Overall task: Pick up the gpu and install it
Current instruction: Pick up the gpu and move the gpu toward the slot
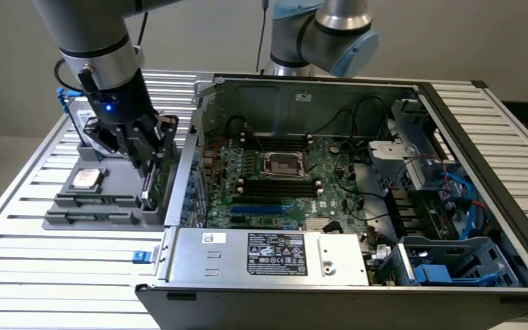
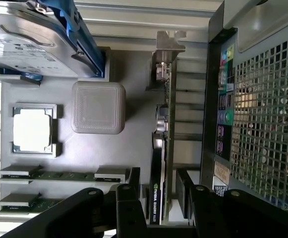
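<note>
You are at the pick-up step; nothing is lifted yet. On the exterior view's left, the grey moulded parts tray [image 1: 62, 220] [image 2: 134, 99] sits on the slatted aluminium tabletop [image 1: 25, 275]. It carries a square silvery processor chip [image 1: 87, 179] [image 2: 32, 129] in a pocket.

Along the tray's edge nearest the computer, the gpu [image 1: 159, 184] [image 2: 161, 129] stands on its long edge in a slot. It is a thin green card with a dark face and a silvery metal end bracket. The black two-finger gripper [image 1: 150, 170] [image 2: 158, 173] is lowered over it. Its jaws are spread, one on each face of the card, and a sliver of tray shows on at least one side (so I judge it astride, not pinching).

Further right, the open black computer case [image 1: 337, 292] [image 2: 262, 124] lies beside the tray. The large green motherboard [image 1: 282, 179] shows inside it.

As I judge it, the grasp calls for both pads to meet the card's faces squarely. The lift must then run straight along the slot so the card does not bind.
</note>
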### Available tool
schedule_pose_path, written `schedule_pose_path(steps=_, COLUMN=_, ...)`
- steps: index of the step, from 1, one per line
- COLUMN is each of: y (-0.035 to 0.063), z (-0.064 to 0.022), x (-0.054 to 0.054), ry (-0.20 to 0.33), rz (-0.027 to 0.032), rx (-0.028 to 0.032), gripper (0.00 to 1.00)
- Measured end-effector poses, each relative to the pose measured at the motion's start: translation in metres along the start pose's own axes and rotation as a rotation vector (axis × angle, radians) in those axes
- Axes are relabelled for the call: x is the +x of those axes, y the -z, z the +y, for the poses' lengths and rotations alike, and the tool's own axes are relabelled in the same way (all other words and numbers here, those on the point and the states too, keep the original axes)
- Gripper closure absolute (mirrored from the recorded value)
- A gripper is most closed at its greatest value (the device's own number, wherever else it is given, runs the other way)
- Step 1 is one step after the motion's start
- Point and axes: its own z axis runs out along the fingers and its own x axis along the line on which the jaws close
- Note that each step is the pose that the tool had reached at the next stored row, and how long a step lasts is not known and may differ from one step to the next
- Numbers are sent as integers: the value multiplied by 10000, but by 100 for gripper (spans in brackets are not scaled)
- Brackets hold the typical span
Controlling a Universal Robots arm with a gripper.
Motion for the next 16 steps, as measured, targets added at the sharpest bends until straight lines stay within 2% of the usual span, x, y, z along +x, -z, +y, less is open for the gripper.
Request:
schedule_pose_path(steps=4, y=-72, z=-5, x=3, ry=-25, rz=-47, rx=2, gripper=58)
schedule_pose_path(steps=9, y=-148, z=-10, x=5, ry=-90, rz=-145, rx=10, gripper=58)
schedule_pose_path(steps=12, y=-169, z=-14, x=7, ry=-156, rz=-173, rx=24, gripper=58)
schedule_pose_path(steps=16, y=-176, z=-24, x=7, ry=-249, rz=-180, rx=44, gripper=58)
